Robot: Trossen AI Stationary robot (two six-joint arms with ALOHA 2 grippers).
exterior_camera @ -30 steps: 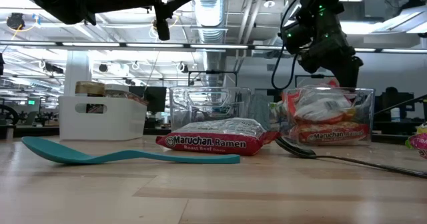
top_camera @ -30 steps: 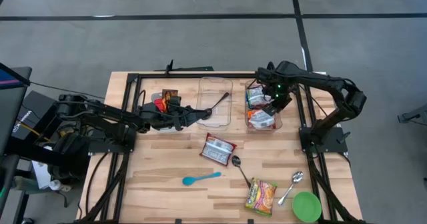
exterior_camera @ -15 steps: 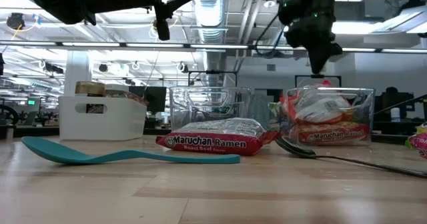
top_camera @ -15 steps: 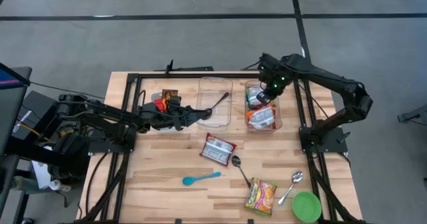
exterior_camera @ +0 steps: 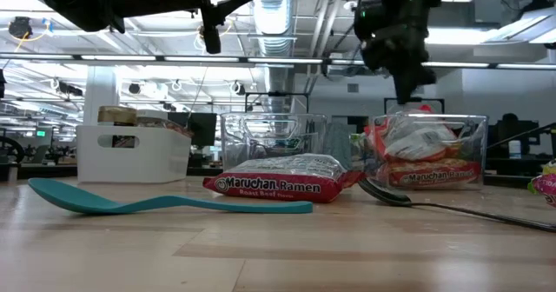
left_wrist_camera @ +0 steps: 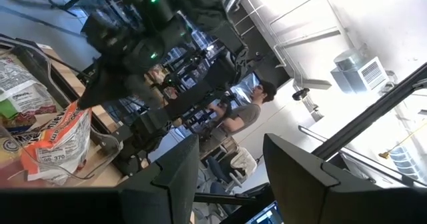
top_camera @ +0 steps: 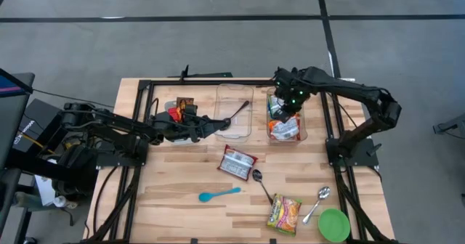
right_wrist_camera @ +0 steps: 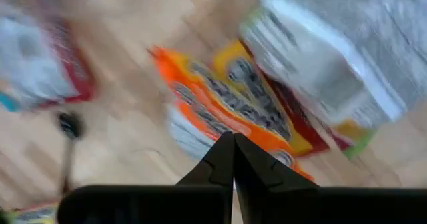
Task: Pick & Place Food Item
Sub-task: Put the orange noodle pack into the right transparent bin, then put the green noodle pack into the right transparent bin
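Note:
A clear bin (top_camera: 301, 132) at the far right holds several ramen packets (exterior_camera: 426, 157). My right gripper (top_camera: 283, 110) hangs above this bin with its fingers shut and empty; the right wrist view looks down on an orange packet (right_wrist_camera: 227, 111) and a white and green one (right_wrist_camera: 320, 57). A red Maruchan ramen packet (top_camera: 237, 162) lies flat on the table's middle (exterior_camera: 282, 184). An orange and green packet (top_camera: 284, 213) lies near the front edge. My left gripper (top_camera: 218, 124) waits open and empty beside the empty clear bin (top_camera: 234, 91), raised above the table (left_wrist_camera: 230, 177).
A black spoon (top_camera: 236, 113) lies in the empty bin. A white bin (exterior_camera: 130, 149) stands at the far left. A teal spoon (top_camera: 219, 194), two metal spoons (top_camera: 261, 184) (top_camera: 317, 202) and a green bowl (top_camera: 333, 224) lie toward the near edge.
My right gripper has swung over the ramen bin toward the table's left and far edge, and has turned about as it went. The packets in the bin have stayed where they were.

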